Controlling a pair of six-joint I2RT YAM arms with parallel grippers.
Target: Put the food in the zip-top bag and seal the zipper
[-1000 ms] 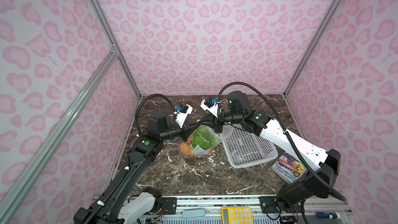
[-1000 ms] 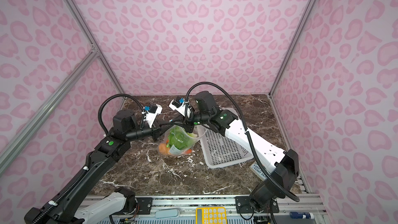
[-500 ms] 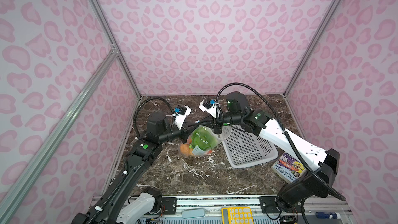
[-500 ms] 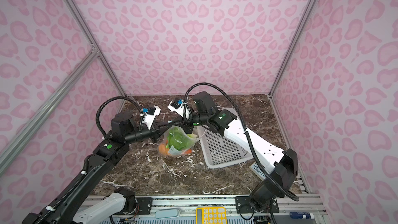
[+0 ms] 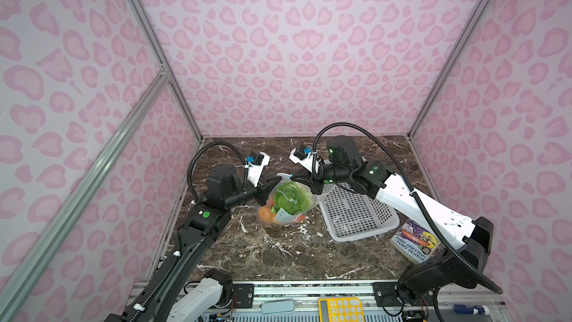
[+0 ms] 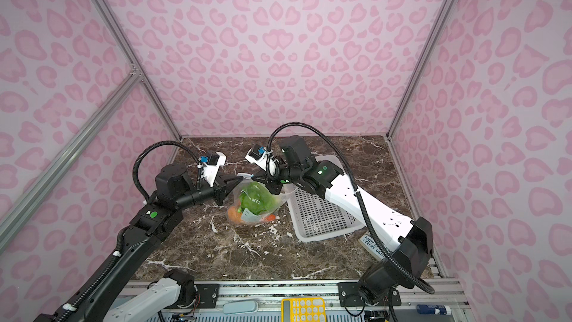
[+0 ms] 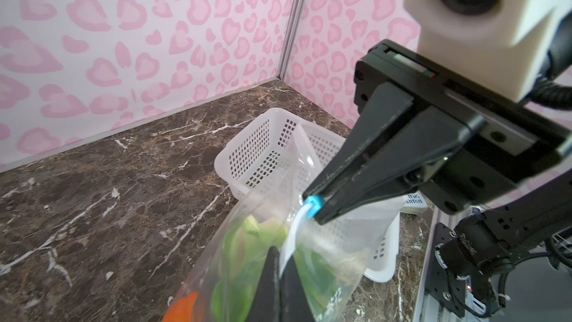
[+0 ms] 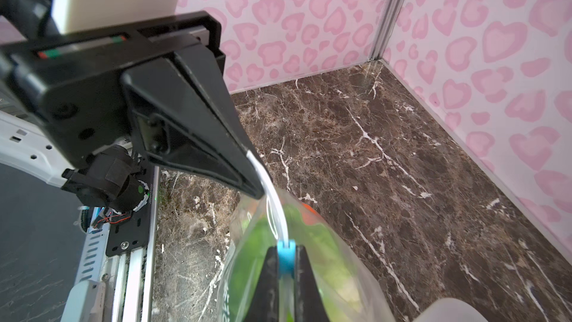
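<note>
The zip-top bag (image 5: pixel 291 204) (image 6: pixel 256 202) hangs above the marble floor, stretched between my two grippers. Inside it lies the food: a green leafy cabbage (image 5: pixel 289 198) (image 7: pixel 244 261) and orange pieces (image 5: pixel 266 214) (image 7: pixel 182 308). My left gripper (image 5: pixel 275 179) (image 6: pixel 239 178) (image 7: pixel 280 254) is shut on one end of the white zipper (image 7: pixel 296 224) (image 8: pixel 272 199). Facing it, my right gripper (image 5: pixel 293 177) (image 6: pixel 254 177) (image 8: pixel 286 254) is shut on the zipper's blue tab (image 7: pixel 314 207) (image 8: pixel 285 257). Only a short curved stretch of strip runs between the two sets of tips.
A white perforated basket (image 5: pixel 365 235) (image 6: pixel 328 233) (image 7: pixel 257 150) stands right of the bag, under my right arm. A book (image 5: pixel 416 240) lies at the front right. A yellow calculator (image 5: pixel 340 309) sits on the front rail. Pink patterned walls enclose three sides.
My left arm has shifted slightly to the left. The bag and both gripper tips stay almost where they were, the left grip unchanged, the right one closed a little further.
</note>
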